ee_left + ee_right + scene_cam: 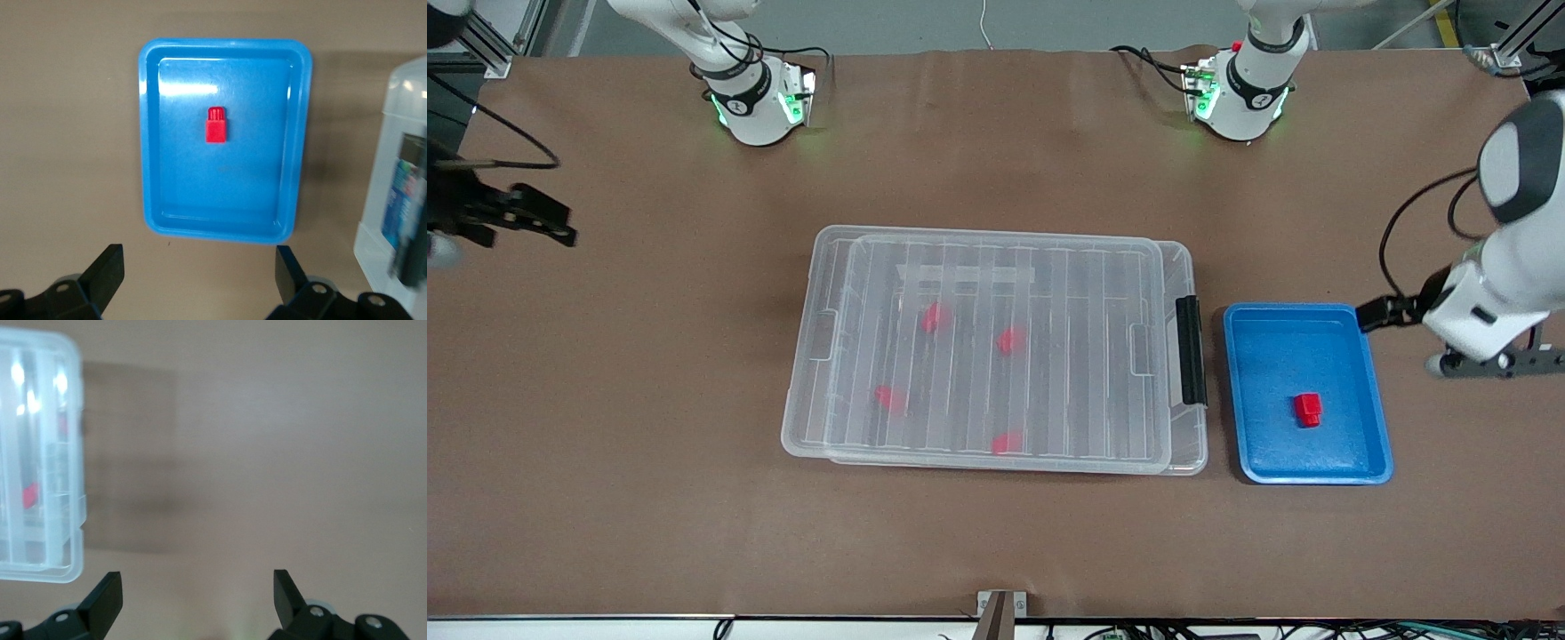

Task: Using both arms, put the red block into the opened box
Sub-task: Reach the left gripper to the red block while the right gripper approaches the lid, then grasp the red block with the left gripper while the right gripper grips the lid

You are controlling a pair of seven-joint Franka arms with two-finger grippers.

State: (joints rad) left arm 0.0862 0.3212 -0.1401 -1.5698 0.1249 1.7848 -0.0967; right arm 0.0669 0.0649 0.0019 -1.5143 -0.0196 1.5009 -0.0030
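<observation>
The red block (1308, 409) (215, 125) lies alone in a blue tray (1378, 400) (148, 133). The clear box (800, 418) (400, 133) (40, 453) sits mid-table with its ribbed lid (1067, 373) lying on it and its black handle (1190, 349) facing the tray. Several red pieces show through the lid. My left gripper (1371, 314) (199, 257) hangs open and empty by the tray's corner at the left arm's end. Over bare table toward the right arm's end, my right gripper (551, 220) (197, 581) is open and empty, apart from the box.
Brown table cover all round. The tray stands close beside the box's handle end. Both arm bases (756, 102) (1240, 93) stand along the table's edge farthest from the front camera. A small bracket (1000, 609) sits at the edge nearest the camera.
</observation>
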